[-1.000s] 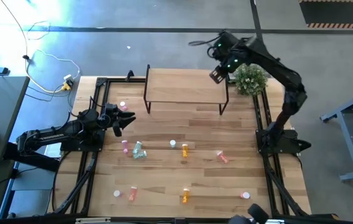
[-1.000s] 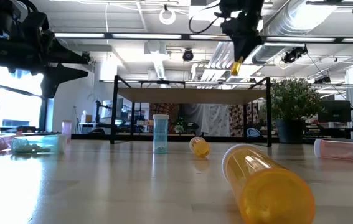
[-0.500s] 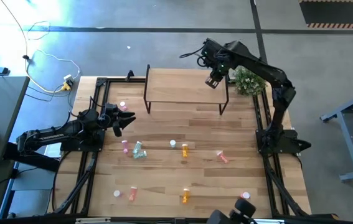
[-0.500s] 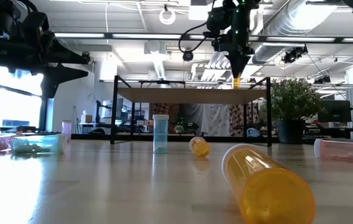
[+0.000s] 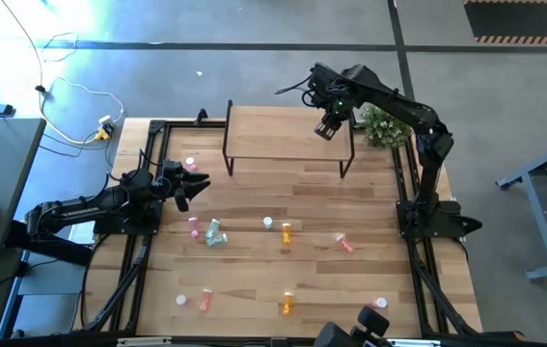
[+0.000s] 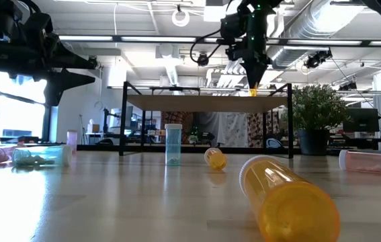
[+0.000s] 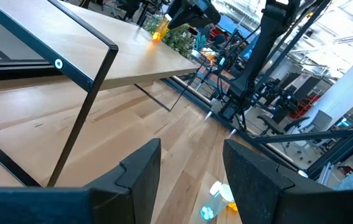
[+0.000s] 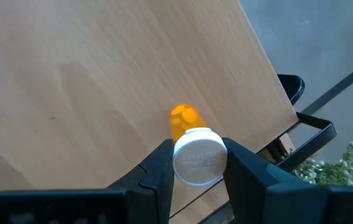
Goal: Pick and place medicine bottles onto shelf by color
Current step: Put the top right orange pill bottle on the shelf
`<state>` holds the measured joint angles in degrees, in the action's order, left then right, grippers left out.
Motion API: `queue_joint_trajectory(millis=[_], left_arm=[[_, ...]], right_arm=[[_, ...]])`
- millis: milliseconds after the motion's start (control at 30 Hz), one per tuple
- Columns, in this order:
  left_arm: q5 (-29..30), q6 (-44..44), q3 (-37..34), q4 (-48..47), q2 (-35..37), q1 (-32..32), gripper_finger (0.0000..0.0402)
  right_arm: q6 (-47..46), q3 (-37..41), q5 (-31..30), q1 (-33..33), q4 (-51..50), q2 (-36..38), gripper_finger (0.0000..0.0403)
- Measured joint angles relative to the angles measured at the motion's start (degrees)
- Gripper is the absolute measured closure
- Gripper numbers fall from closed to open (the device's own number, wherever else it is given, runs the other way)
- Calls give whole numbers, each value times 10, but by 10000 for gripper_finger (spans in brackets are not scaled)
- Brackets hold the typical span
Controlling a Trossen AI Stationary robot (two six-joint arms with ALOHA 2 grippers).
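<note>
My right gripper (image 8: 200,171) hangs over the right end of the light-wood shelf (image 5: 283,133), shut on an orange medicine bottle (image 8: 182,118) with a white cap. The low view shows the bottle (image 6: 253,89) upright at the level of the shelf top (image 6: 203,103). I cannot tell whether its base touches the board. My left gripper (image 5: 196,183) stands open at the table's left, level and with nothing between its fingers. Several other medicine bottles lie on the tabletop, among them a pink one (image 5: 193,226), a green one (image 5: 215,234) and an orange one (image 5: 287,232). My right gripper pinches the orange bottle's white cap (image 8: 200,158) between its two fingers (image 8: 157,168), one on each side of the cap. The fingers come from above, pointing steeply down. The bottle hangs upright below them, its base at the shelf board.
A potted plant (image 5: 387,123) stands just right of the shelf, close to my right arm. Black rails (image 5: 148,193) run along both table sides. More bottles lie near the front: pink (image 5: 205,300), orange (image 5: 287,305) and salmon (image 5: 343,243).
My right gripper has come down and a little toward the table's left, staying over the shelf's right end. It has tipped steeper. The orange bottle, tilted and high before, now stands upright at the shelf board.
</note>
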<state>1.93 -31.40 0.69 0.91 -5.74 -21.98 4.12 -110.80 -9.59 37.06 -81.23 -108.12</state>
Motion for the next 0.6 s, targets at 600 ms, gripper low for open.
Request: queue_joint_trajectory(millis=[600], left_arm=[[0,0,0,2,0,0,236]], right_arm=[[9,0,4,0,6,0,296]])
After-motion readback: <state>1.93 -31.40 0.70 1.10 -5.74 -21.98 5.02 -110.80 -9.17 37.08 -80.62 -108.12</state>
